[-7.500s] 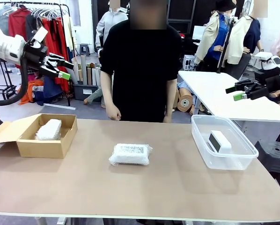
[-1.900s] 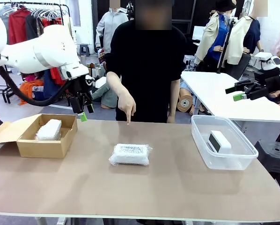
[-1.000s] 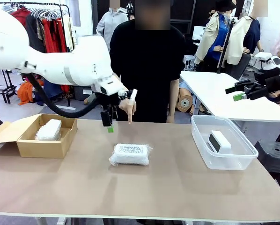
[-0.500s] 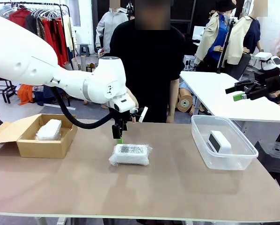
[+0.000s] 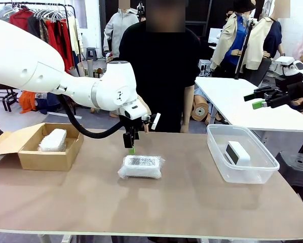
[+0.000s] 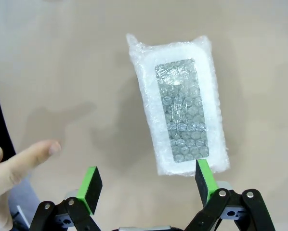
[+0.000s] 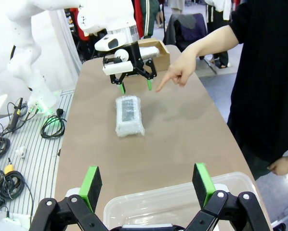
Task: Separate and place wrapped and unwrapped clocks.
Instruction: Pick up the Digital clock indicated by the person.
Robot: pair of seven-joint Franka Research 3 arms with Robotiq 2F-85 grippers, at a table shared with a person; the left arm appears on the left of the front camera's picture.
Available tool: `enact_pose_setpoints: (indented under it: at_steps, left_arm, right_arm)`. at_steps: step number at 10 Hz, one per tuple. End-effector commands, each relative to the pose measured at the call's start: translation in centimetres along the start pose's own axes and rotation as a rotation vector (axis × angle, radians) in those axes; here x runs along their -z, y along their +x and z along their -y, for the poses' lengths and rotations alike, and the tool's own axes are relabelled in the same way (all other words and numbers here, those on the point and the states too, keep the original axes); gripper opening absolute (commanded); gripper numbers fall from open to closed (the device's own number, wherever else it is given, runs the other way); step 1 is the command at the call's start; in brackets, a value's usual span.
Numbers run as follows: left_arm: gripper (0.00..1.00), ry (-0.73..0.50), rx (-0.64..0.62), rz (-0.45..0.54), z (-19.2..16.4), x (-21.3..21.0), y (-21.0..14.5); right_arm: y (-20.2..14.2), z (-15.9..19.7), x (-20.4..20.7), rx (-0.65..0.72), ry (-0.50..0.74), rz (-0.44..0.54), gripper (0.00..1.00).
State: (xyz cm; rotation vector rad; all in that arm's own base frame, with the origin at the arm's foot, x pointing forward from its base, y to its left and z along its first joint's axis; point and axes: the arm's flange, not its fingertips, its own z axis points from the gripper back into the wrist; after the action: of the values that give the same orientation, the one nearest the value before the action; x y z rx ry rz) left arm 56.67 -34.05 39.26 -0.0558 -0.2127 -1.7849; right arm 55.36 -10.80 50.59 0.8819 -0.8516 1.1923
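Note:
A flat wrapped clock (image 5: 140,167) with a speckled label lies mid-table in crinkly plastic. My left gripper (image 5: 131,148) hangs open just above its far edge. In the left wrist view the wrapped clock (image 6: 180,103) lies ahead, nearer the right green pad, and the left gripper (image 6: 148,178) holds nothing. A rounded wrapped clock (image 5: 52,140) rests in the cardboard box (image 5: 45,159). The bare white clock (image 5: 237,152) stands in the clear tub (image 5: 265,167). My right gripper (image 5: 260,98) is open, raised at the far right, above the tub rim (image 7: 182,197).
The person stands at the far edge, a hand (image 7: 175,74) pointing down at the table just beyond the wrapped clock; its fingertip (image 6: 31,156) shows left of my left fingers. The box's open flap (image 5: 4,142) juts left. Bare tabletop runs along the near side.
My left arm swung from high at the left across the box to the table's middle and came down over the flat wrapped clock. The person's hand rose to point. The right arm stayed still.

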Motion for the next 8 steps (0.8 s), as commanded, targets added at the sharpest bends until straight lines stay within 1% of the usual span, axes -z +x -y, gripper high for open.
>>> enact_pose_setpoints:
  at_steps: [1,2,3,6,7,8]
  left_arm:
    - [1.00,0.004,0.007,-0.018,0.3,0.2,-0.1]
    - [1.00,0.000,0.000,0.000,0.0,0.0,0.0]
    - [1.00,-0.029,0.009,-0.044,0.5,0.8,1.0]
    - [1.00,0.009,-0.015,-0.063,2.4,1.9,2.8]
    - [1.00,0.011,-0.016,-0.049,2.7,2.1,3.0]
    - [1.00,0.026,-0.017,-0.067,2.9,2.8,3.3]
  right_arm:
    - [0.2,-0.1,0.0,0.002,0.001,-0.004,1.00]
    - [0.2,-0.1,0.0,0.002,0.001,-0.004,1.00]
    - [0.2,-0.1,0.0,0.002,0.001,-0.004,1.00]
    - [0.2,-0.1,0.0,0.002,0.001,-0.004,1.00]
    - [0.2,-0.1,0.0,0.002,0.001,-0.004,1.00]
    - [0.2,-0.1,0.0,0.002,0.001,-0.004,1.00]
